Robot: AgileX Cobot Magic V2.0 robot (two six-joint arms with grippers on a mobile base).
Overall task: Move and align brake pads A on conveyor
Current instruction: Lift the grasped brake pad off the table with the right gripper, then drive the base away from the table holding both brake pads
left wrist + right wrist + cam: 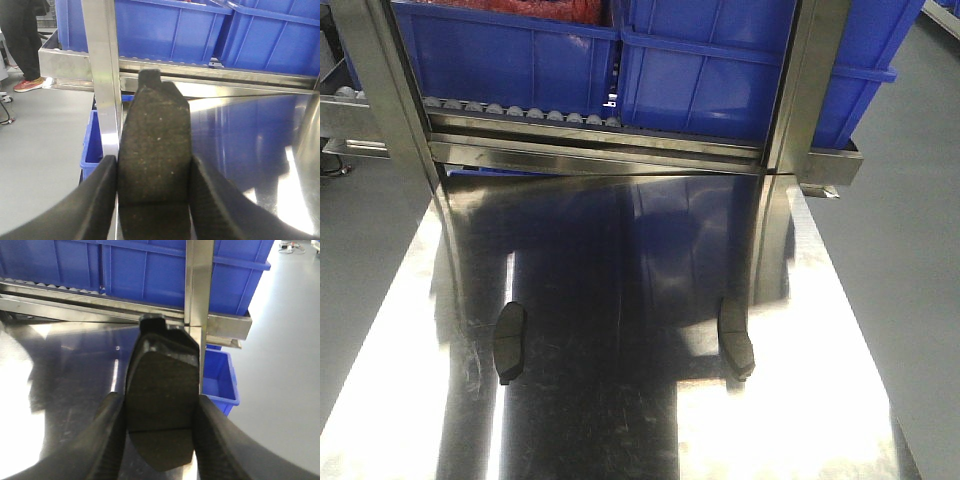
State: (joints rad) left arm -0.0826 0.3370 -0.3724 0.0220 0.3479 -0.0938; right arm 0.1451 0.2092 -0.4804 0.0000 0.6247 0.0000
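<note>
Left gripper (152, 167): black fingers (100, 195) pressed against the long edges of one brake pad (155, 130), friction face up, tab pointing away, held at the left edge of the steel table (260, 150). Right gripper (159, 407): likewise pinching a second pad (162, 385), near the table's right edge. Two further pads, left (510, 342) and right (737, 345), lie well apart on the table below the blue bins (700, 70). Conveyor: in view under the blue bins. Handling, as judged: hold both pinches firm and pads level in transit; lower flat onto the belt, long edges parallel, grooves in line; loosen only once seated.
</note>
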